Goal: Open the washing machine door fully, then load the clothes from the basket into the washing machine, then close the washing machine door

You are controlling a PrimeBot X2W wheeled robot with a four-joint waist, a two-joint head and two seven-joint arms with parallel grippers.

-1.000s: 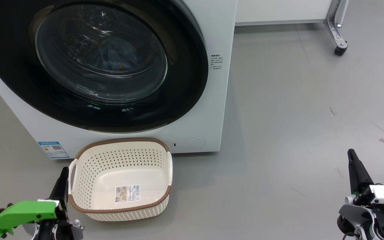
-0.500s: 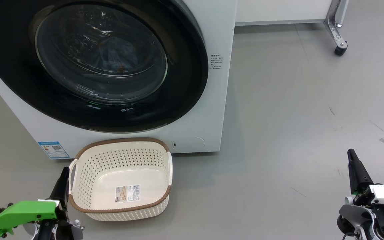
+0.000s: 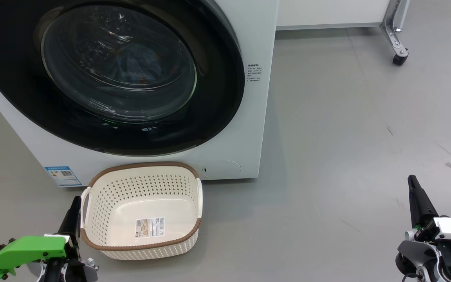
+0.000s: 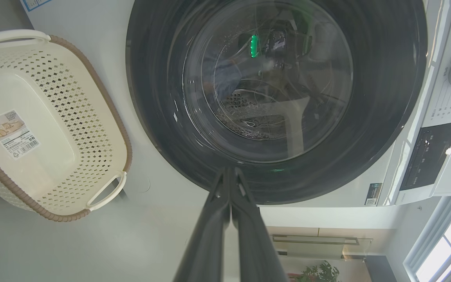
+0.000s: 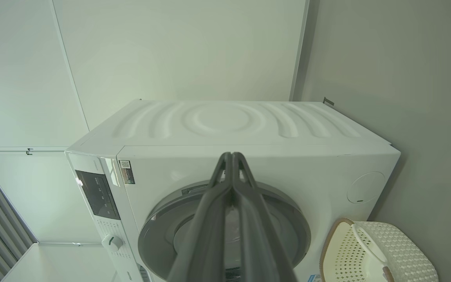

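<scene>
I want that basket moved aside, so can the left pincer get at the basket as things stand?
Probably yes. The left pincer sits shut right beside the basket's left end, and nothing stands between them. It would need to open before gripping.

Ahead of me, a grey floor (image 3: pixel 347 137) with faint scuffs carries a metal leg (image 3: pixel 392 36) on a black caster (image 3: pixel 400 59) near its far right edge, beside a white panel (image 3: pixel 327 11).

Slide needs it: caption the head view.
Washing machine door shut, blue clothes behind its glass, empty basket in front, left gripper and right gripper shut.
</scene>
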